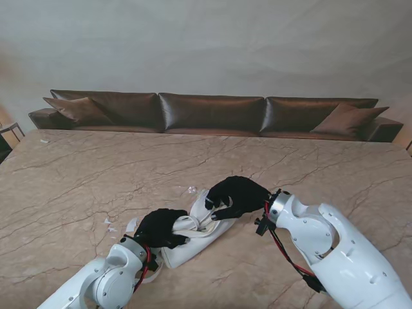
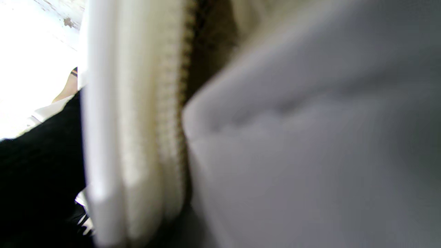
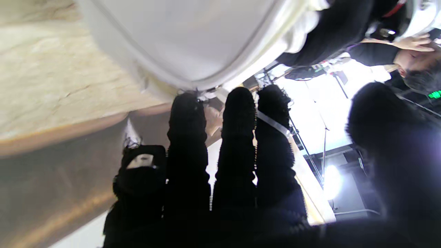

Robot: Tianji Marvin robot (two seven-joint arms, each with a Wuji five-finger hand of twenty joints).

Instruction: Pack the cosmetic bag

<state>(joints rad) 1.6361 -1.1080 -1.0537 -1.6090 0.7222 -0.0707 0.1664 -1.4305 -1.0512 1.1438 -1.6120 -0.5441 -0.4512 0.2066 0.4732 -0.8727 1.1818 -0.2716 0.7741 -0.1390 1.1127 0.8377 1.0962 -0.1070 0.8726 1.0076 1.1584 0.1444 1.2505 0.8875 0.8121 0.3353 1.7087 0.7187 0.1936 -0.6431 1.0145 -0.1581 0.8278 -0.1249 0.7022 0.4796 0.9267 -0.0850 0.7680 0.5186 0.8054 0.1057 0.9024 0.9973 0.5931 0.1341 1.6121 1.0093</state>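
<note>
Cosmetics bag [image 1: 193, 239], a white zippered pouch, lies crumpled on the marbled bench [image 1: 77, 174] in the lower centre of the stand view, between two black-gloved hands. At lower left of that frame, the left robot hand [image 1: 161, 228] has its fingers curled and clamped on the near, left end of the bag, bunching the fabric. Its wrist camera, pressed close, shows little beyond blurred white fabric and a line of cream zipper teeth [image 2: 172, 113]. At centre right, the right robot hand [image 1: 237, 196] arches over the bag's far, right end, fingertips bent down over the rim but open, not yet holding it; the right wrist view shows its fingers [image 3: 187, 137] reaching to the bag's piped edge [image 3: 193, 44], the thumb standing apart from them. A few small pale scraps [image 1: 109, 223] lie on the bench just left of the left robot hand. Across the top of the frame, beyond the bench, runs a long brown leather sofa [image 1: 212, 112] with a cushion at each end.
</note>
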